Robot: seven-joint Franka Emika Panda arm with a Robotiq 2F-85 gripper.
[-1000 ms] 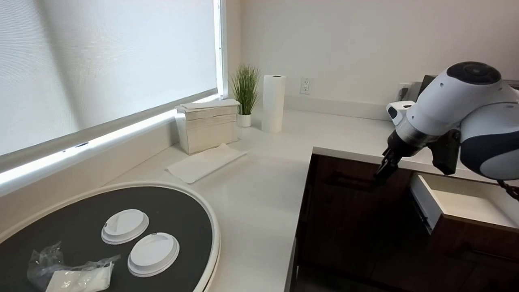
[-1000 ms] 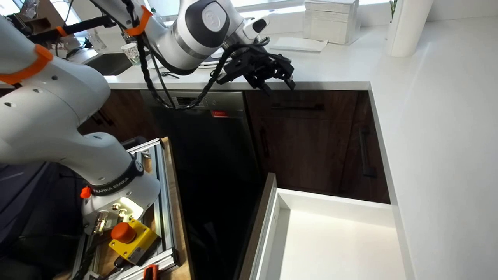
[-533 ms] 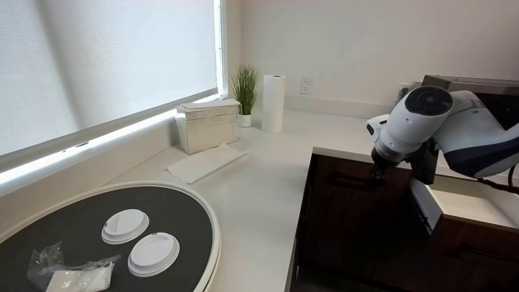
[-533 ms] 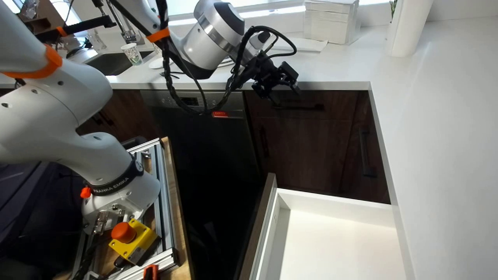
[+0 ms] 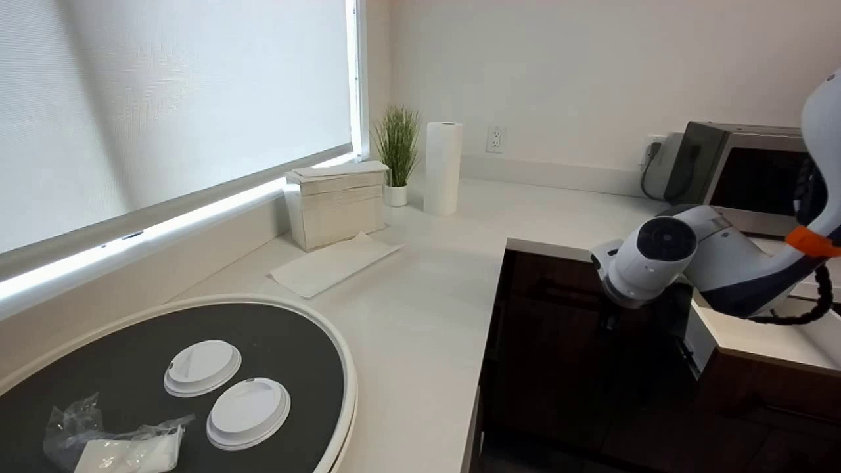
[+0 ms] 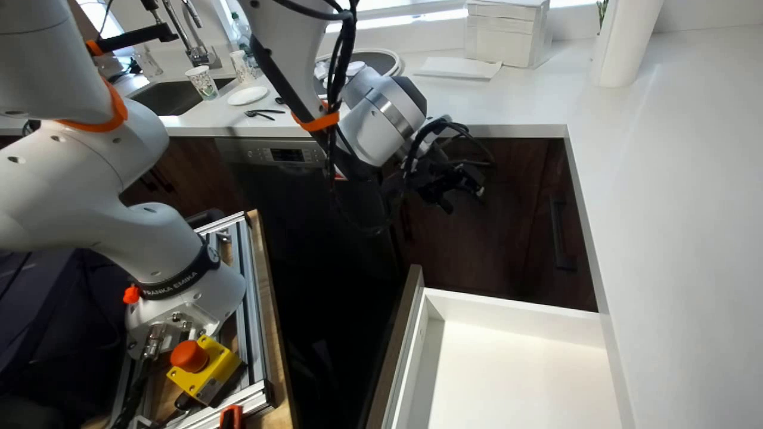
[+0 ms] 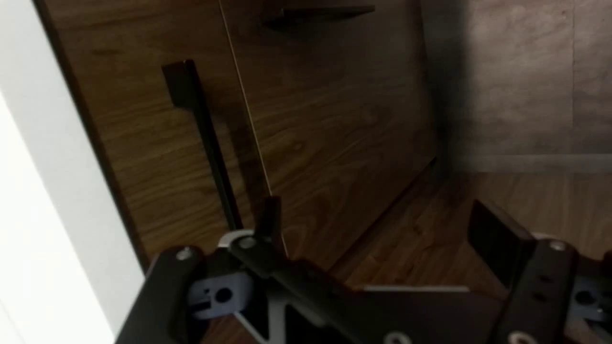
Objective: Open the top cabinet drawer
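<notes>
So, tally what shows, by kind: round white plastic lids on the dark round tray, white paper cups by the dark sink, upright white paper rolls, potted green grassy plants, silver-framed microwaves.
Round white plastic lids: 2
White paper cups: 2
Upright white paper roll: 1
Potted green grassy plant: 1
Silver-framed microwave: 1
Total: 7

In your wrist view the drawer [image 7: 143,143] shows wood grain, its handle [image 7: 211,143] matt. Your gripper [image 7: 377,220] looks matt too — with shiny, metal-looking screws [image 7: 557,245]. In an exterior view you have a smooth counter [image 5: 433,315], a crinkled, glossy plastic bag [image 5: 79,420], smooth plastic lids [image 5: 248,412], a paper stack [image 5: 341,210], a paper roll [image 5: 443,171] — and a microwave [image 5: 746,174] framed in what looks like metal.
</notes>
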